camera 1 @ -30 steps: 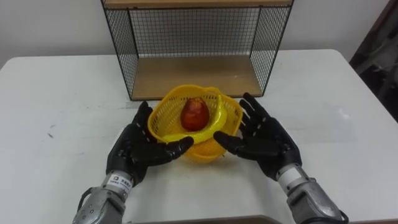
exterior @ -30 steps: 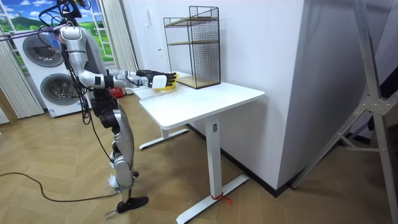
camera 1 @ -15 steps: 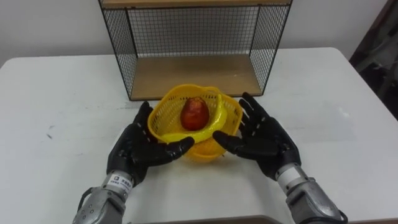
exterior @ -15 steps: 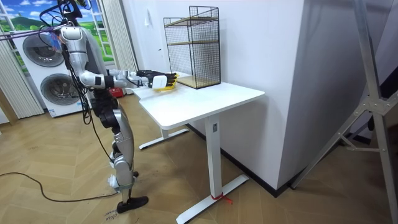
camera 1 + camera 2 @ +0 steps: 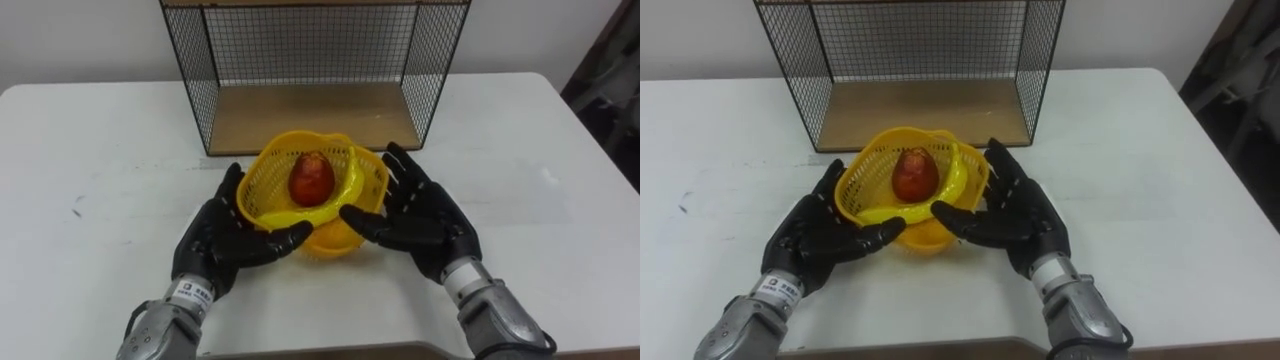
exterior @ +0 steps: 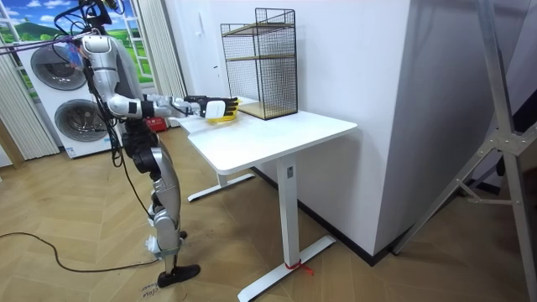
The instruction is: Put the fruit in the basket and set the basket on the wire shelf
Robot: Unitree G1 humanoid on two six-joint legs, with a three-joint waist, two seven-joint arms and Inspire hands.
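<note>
A yellow mesh basket (image 5: 262, 187) with a red fruit (image 5: 311, 178) in it sits between my two hands just above the white table (image 5: 100, 150). My left hand (image 5: 218, 240) presses its left side with straight fingers, thumb reaching under the front. My right hand (image 5: 428, 222) does the same on the right side. Right behind the basket stands the black wire shelf (image 5: 310, 115), its wooden bottom board bare. In the right eye view the same basket (image 5: 862, 190), fruit (image 5: 914, 173) and shelf (image 5: 920, 110) show. In the room view I stand at the table's end, arms stretched to the basket (image 6: 222, 118).
The shelf's open front faces me, with mesh side walls (image 5: 428, 70) left and right and a second board higher up (image 6: 258, 30). The table's front edge (image 5: 330, 345) runs just under my wrists. Washing machines (image 6: 59, 84) stand behind me.
The basket has hardly moved between my hands, with the fruit still inside. Both hands keep their hold on its sides.
</note>
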